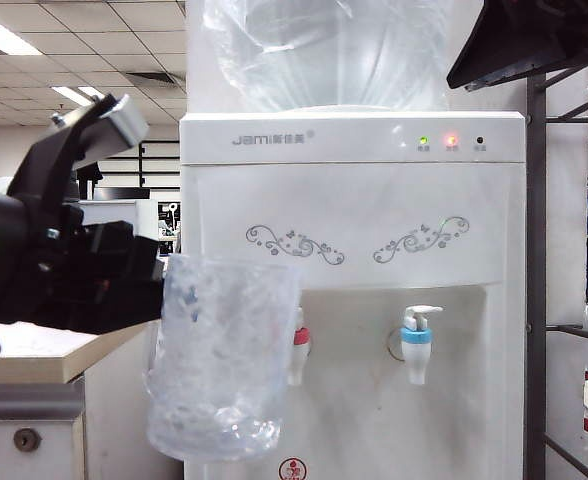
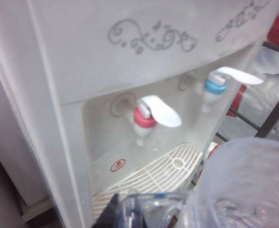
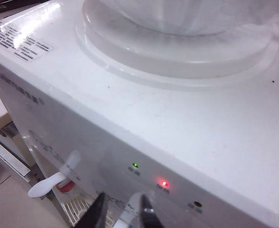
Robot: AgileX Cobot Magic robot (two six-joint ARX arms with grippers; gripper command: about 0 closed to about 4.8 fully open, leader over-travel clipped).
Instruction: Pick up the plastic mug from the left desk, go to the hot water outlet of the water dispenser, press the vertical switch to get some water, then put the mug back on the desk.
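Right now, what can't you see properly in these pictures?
- Hot water outlet: exterior view, mostly behind the plastic mug.
- Left gripper: left wrist view, cut off by the edge, blurred, beside the mug.
- Right gripper: right wrist view, only its tips show above the water dispenser.

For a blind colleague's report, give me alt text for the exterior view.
The left end effector holds a clear plastic mug before a white Jami water dispenser, hiding most of the red-collared hot water outlet; the blue-collared tap shows fully.
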